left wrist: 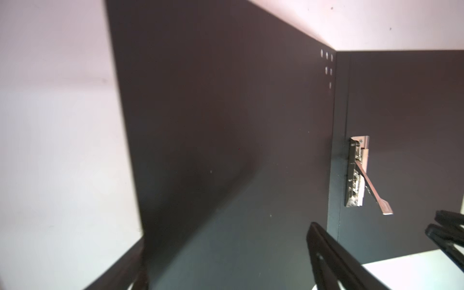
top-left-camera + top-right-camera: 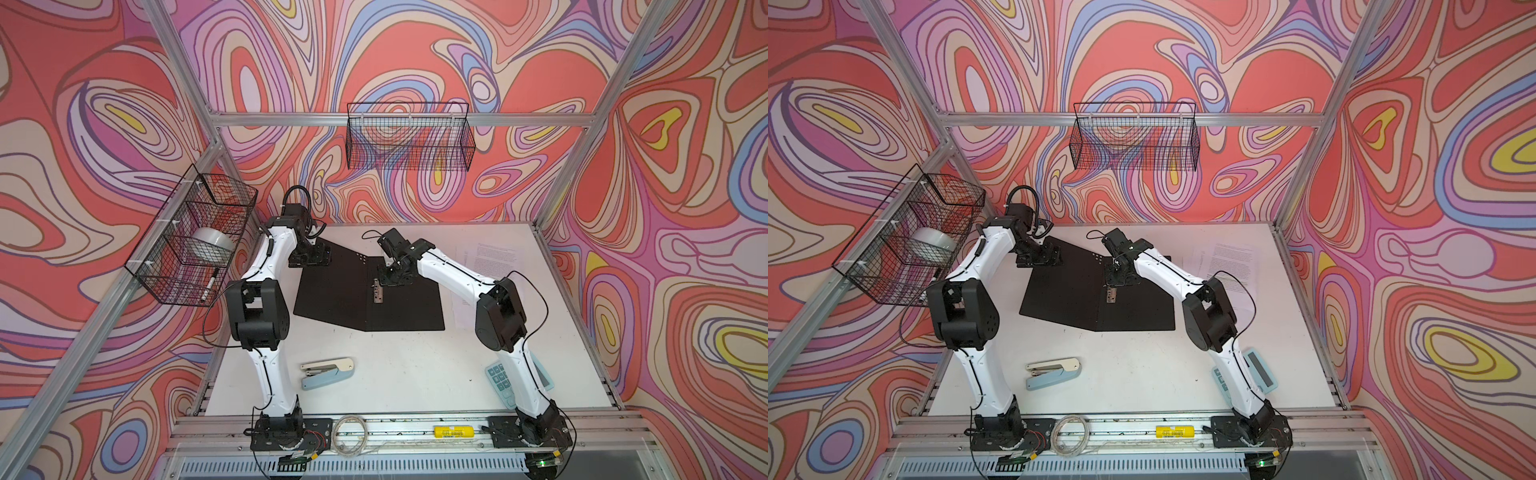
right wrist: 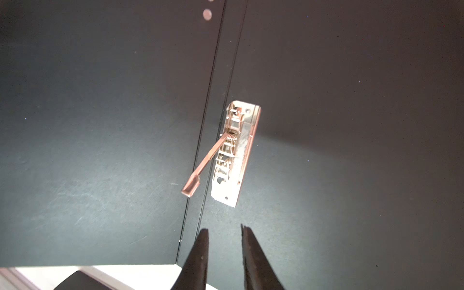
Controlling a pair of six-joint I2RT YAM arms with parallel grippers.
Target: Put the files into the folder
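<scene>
The folder (image 2: 332,291) lies open on the table with its black inside up, seen in both top views (image 2: 1059,299). Its metal clip (image 2: 377,291) (image 3: 233,153) sits by the spine with the lever raised (image 1: 371,185). My left gripper (image 2: 309,257) (image 1: 226,261) is open, its fingers wide apart over the far edge of the left cover (image 1: 226,125), holding nothing. My right gripper (image 2: 392,278) (image 3: 223,228) hangs just beyond the clip, above the spine; a narrow empty gap separates its fingers. The files (image 2: 490,257) (image 2: 1229,257), white printed sheets, lie right of the folder, partly under my right arm.
A stapler (image 2: 328,372) lies near the front left, and a blue calculator (image 2: 500,382) sits under my right arm's lower segment. Wire baskets hang on the back wall (image 2: 409,141) and the left wall (image 2: 191,237), the latter holding a white bowl (image 2: 210,245).
</scene>
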